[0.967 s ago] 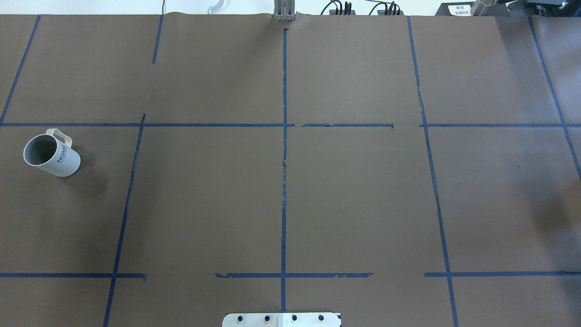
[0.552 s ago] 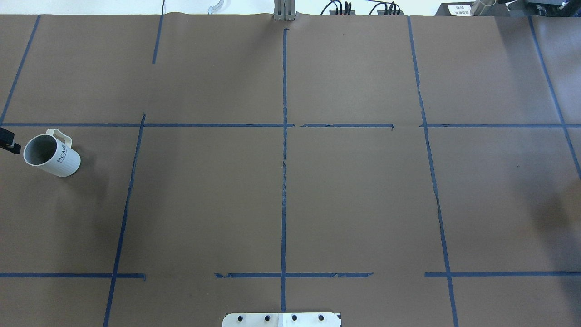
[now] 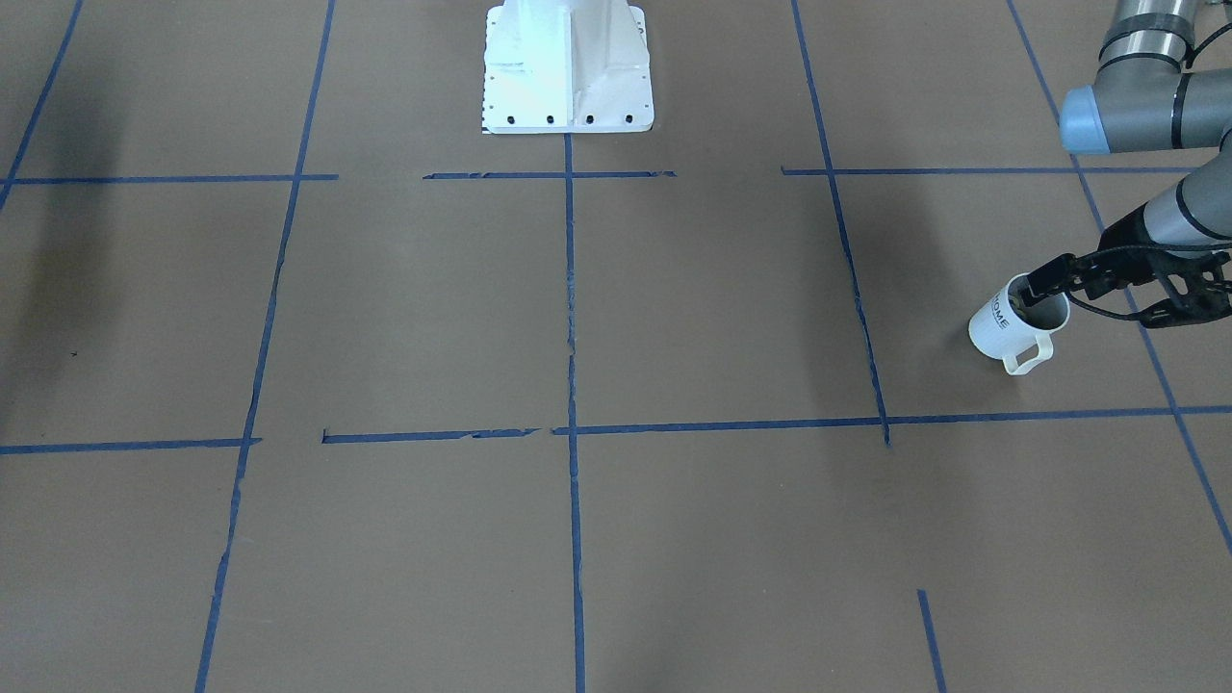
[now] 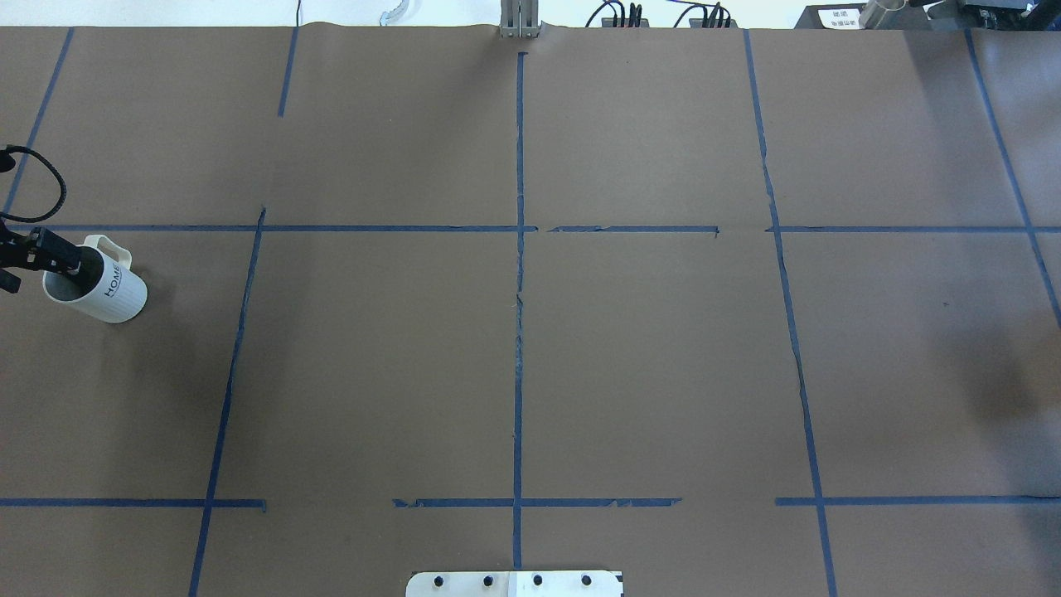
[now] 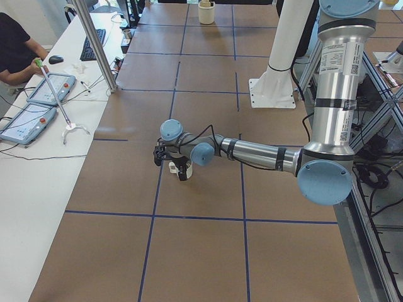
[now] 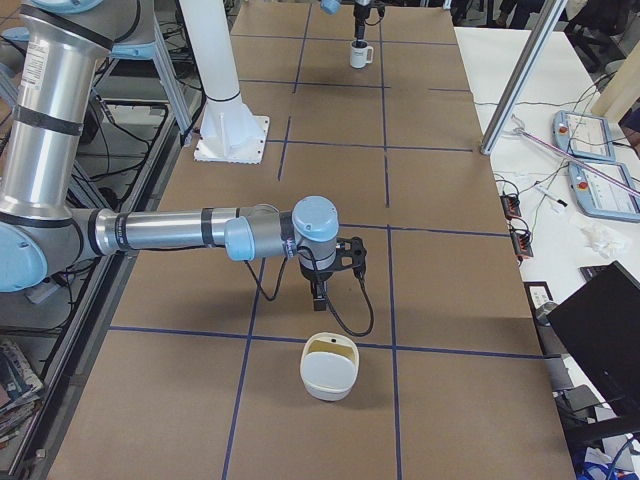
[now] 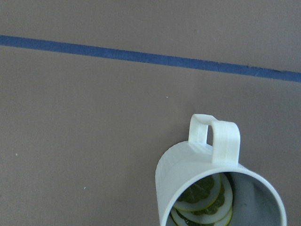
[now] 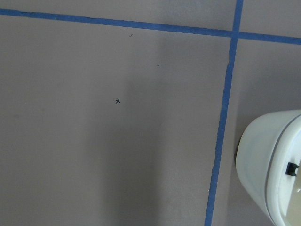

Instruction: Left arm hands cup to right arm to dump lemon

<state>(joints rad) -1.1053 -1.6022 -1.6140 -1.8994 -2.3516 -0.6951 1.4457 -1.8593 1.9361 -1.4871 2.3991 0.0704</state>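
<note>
Front-facing: left arm (image 3: 1145, 115) comes in at view right. The left gripper (image 3: 1088, 289) is open, jaws spread, one fingertip at the mouth of the cup (image 3: 996, 327), the other outside the rim. Contact with the cup: cannot tell. Cup stands upright on the brown table (image 3: 674, 318), handle (image 3: 1025, 361) toward the camera.

Overhead: cup at far left edge, HOME lettering showing, black finger over its mouth.

Exterior left: near arm reaches low, gripper straddles cup.

Exterior right: right arm (image 6: 170, 232) extends low and the right gripper (image 6: 320, 290) points down near a white container (image 6: 330, 370). It is open.

Left wrist: lemon (image 7: 200, 200) slices lie inside cup.

Right wrist: container edge beside blue tape (image 8: 221, 132).
</note>
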